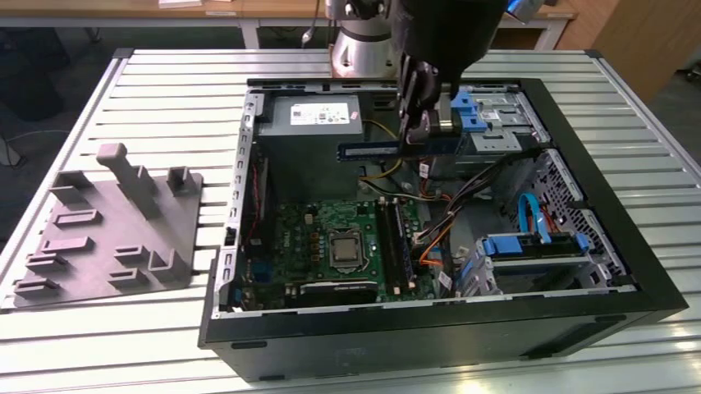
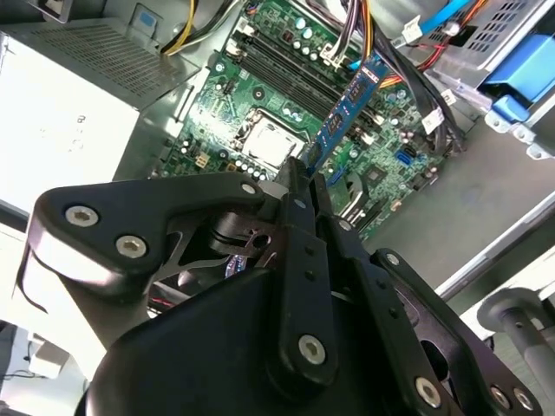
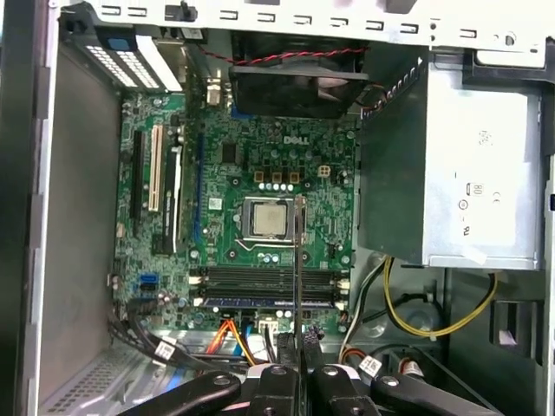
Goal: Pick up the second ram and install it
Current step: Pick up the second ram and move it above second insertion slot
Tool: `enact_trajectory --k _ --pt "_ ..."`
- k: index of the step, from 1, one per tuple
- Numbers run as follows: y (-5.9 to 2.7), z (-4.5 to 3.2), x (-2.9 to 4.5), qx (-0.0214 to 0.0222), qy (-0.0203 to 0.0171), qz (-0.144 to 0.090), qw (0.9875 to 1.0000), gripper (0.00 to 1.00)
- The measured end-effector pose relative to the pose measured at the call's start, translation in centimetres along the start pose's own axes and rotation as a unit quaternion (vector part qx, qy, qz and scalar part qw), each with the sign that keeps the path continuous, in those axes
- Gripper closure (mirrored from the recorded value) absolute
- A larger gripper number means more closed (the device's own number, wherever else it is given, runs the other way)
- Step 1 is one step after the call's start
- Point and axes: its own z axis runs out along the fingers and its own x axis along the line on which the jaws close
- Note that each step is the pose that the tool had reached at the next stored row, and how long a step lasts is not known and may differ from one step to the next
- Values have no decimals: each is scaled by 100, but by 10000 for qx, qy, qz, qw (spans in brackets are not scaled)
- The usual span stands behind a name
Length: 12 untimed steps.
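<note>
Gripper (image 2: 303,178) tight on the second ram (image 1: 370,151), edge-on in first wrist view, broadside in exterior view

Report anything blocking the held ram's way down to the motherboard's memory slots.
Nothing visible does. The gripper holds the second ram above the open case; the cables run beside the memory slots, not across them.
</note>
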Motion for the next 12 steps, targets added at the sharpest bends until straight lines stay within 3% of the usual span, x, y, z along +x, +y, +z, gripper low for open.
enact_trajectory --k 12 --pt "27 176 9 2 -1 32 10000 86"
